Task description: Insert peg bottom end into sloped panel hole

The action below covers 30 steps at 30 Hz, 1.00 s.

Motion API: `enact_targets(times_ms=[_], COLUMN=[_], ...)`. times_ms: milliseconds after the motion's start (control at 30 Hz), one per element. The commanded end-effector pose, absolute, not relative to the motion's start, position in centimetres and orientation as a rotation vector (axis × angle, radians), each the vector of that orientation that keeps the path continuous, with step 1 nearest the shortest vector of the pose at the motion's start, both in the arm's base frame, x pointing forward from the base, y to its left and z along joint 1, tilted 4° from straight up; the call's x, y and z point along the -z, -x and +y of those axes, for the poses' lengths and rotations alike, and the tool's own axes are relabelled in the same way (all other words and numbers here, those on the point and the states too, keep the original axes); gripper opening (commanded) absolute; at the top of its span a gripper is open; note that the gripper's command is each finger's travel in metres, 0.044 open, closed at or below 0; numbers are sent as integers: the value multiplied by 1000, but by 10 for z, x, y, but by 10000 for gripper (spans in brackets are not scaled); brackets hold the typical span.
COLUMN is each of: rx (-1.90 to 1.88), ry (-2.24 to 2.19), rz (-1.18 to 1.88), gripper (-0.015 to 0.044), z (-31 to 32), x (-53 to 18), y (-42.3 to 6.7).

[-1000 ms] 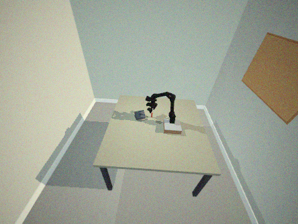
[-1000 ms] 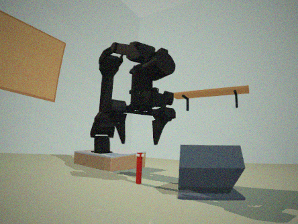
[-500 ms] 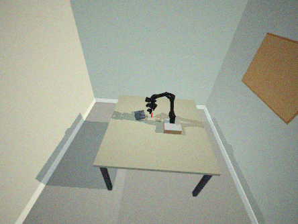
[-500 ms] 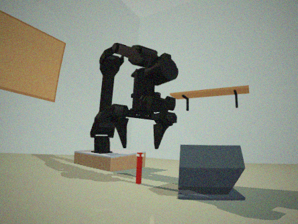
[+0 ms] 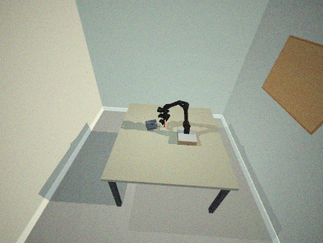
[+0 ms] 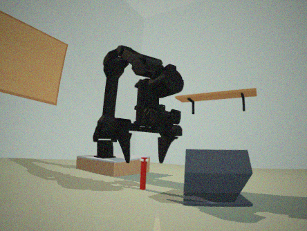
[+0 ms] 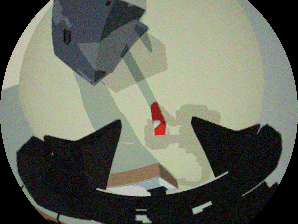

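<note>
A thin red peg point(image 6: 143, 173) point(image 5: 164, 124) point(image 7: 157, 119) with a small collar at its top stands upright on the table point(image 5: 167, 164). My gripper point(image 6: 144, 157) point(image 5: 162, 120) point(image 7: 157, 121) is open wide and empty. It hangs just above the peg, with the fingertips level with the peg's top and one finger on each side. The sloped dark grey panel point(image 6: 216, 174) point(image 5: 151, 125) point(image 7: 93, 30) stands on the table beside the peg. Its hole does not show clearly in any view.
The arm stands on a low wooden base block point(image 6: 104, 166) point(image 5: 187, 138) point(image 7: 136, 179). A wooden shelf point(image 6: 216, 95) hangs on the far wall and a cork board point(image 5: 296, 81) point(image 6: 28, 70) on a side wall.
</note>
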<state>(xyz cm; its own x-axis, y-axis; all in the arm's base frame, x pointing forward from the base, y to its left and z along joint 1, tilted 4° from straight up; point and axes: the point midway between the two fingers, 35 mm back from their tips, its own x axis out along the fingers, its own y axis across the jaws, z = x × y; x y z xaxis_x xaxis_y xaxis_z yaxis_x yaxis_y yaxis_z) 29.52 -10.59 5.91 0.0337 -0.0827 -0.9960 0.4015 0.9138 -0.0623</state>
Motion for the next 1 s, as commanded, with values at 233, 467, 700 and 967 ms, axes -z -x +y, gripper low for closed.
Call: enact_targets(times_ms=[233,467,700,967], rx=[380,380,380,380], ry=[-257,-257,-264,-264], rz=[1503,1503,1499,1499], gripper=[440,440,309,99], z=[-108,-108,-108,-108], x=[-39,-31,-34,-34], y=[-294,-293,-294,-294])
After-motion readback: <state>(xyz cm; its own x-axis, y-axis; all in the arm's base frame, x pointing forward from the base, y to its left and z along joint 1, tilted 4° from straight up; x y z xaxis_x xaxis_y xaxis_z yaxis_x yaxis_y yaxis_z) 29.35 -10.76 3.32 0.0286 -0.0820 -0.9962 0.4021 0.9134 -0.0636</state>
